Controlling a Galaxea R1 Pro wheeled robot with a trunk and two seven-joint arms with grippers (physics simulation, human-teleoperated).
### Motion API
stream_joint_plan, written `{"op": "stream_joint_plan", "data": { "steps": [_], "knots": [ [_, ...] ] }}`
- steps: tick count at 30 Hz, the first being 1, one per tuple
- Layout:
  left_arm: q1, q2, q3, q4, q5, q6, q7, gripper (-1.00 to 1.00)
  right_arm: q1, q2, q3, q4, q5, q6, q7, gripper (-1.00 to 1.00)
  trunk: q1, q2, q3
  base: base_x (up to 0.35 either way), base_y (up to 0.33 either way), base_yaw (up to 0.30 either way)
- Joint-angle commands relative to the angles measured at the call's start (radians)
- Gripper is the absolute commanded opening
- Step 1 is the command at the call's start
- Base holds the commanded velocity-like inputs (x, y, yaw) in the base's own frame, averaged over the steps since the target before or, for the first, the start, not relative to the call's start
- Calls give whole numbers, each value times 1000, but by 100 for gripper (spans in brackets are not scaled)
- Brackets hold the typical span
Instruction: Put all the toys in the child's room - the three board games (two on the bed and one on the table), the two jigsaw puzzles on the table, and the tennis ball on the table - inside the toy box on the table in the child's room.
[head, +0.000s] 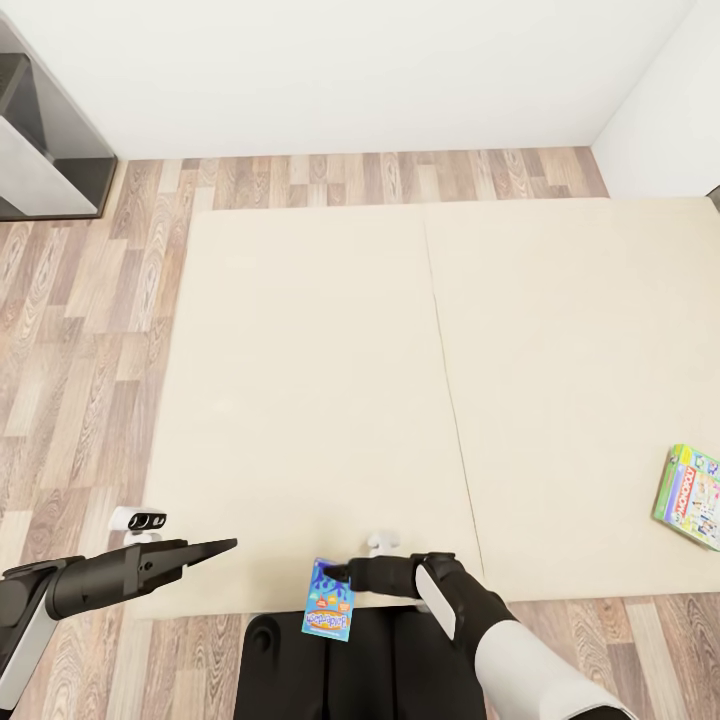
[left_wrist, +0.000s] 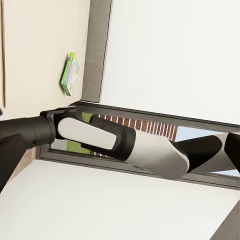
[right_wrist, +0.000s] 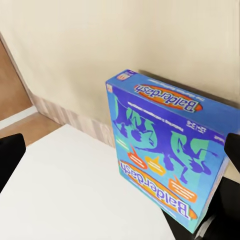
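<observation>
The right arm's black jaws (head: 345, 574) are open at a thin blue printed board-game box (head: 329, 600) lettered "Balderdash", not yet gripping it; it lies jutting just past the near edge of the wide cream mattress of the bed (head: 330, 400), above the robot's dark base. In the right wrist view the same blue box (right_wrist: 167, 160) stands tilted, its orange banners and blue splash artwork facing the camera, with a dark fingertip (right_wrist: 234, 150) by its side and the cream mattress behind it. The right forearm, black at the wrist and white further back, reaches in from the lower right of the head view. To the left, the left arm's black jaws (head: 215, 548) hover over the near left corner of the bed with nothing between them; how far apart they stand cannot be told. A second thin board-game box, green-edged with a pale printed face (head: 690, 495), lies flat on the mattress near its right edge, well apart from both arms; the left wrist view shows it (left_wrist: 69, 73) near a grey frame edge (left_wrist: 96, 50). Wood-plank floor (head: 80, 330) surrounds the bed, and a grey shelf unit (head: 45, 150) stands against the white wall at the far left.
</observation>
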Motion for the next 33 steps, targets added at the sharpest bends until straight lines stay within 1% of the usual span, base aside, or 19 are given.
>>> {"op": "stream_joint_plan", "data": {
  "steps": [1, 10, 19, 26, 33],
  "knots": [
    [0, 0, 0, 0, 0, 11, -4, 100, 0, 0, 1, 0, -6, 7, -2, 100, 1, -2, -1, 0, 0, 0],
    [0, -1, -1, 0, 1, 11, -4, 100, 17, 0, 1, 5, -10, 7, -2, 100, 1, -2, -1, 0, 0, 0],
    [0, -1, -1, 0, 1, 11, -4, 100, 20, 0, 0, 7, -8, 6, -2, 100, 1, -2, -1, 0, 0, 0],
    [0, -1, -1, 0, 1, 11, -4, 100, 20, 0, 0, 9, -9, -18, -2, 100, 1, -2, -1, 0, 0, 0],
    [0, -1, -1, 0, 1, 11, -4, 100, 20, 0, -1, 12, -10, -23, -2, 100, 1, -2, -1, 0, 0, 0]
  ]
}}
